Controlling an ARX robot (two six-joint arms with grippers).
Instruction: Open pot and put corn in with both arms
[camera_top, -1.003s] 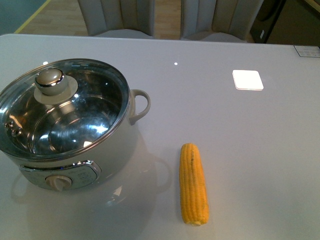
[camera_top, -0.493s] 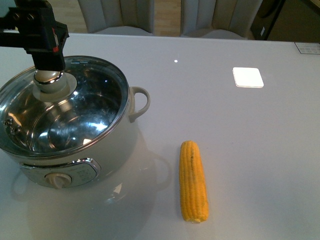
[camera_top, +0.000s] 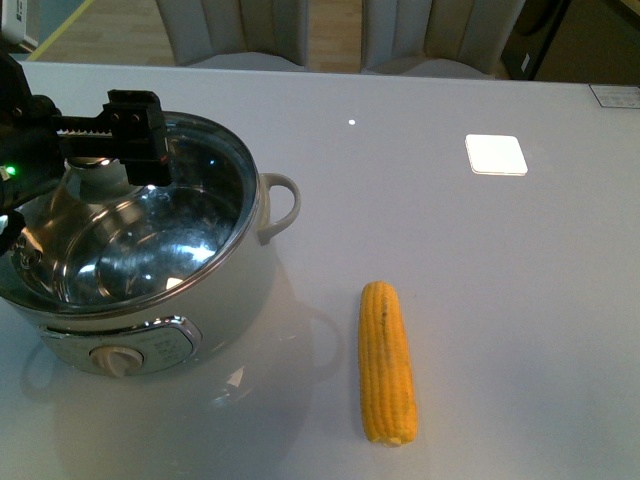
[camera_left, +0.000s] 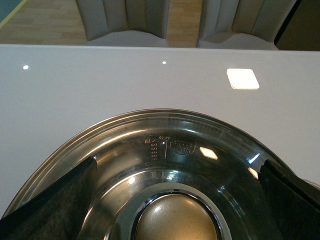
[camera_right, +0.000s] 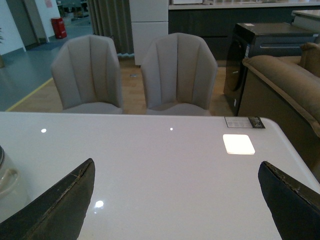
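The white pot (camera_top: 225, 300) stands at the table's left with its glass lid (camera_top: 185, 235) on. My left gripper (camera_top: 100, 150) is open and straddles the lid's knob (camera_left: 175, 220), one black finger (camera_left: 55, 200) on each side and apart from it. The corn (camera_top: 387, 365) lies on the table to the right of the pot, pointing away from me. My right gripper (camera_right: 176, 170) is open and empty above bare table; it does not show in the front view. One loop handle of the pot (camera_right: 7, 180) shows at the edge of the right wrist view.
A white square reflection shows on the table at the back right, and a small label (camera_top: 612, 98) lies at the far right corner. Two grey chairs (camera_top: 235, 30) stand behind the table's far edge. A brown sofa (camera_right: 285, 85) stands beyond the right end.
My left arm came into view from the left and brought its open gripper down around the lid's knob. The pot, lid and corn have not moved.
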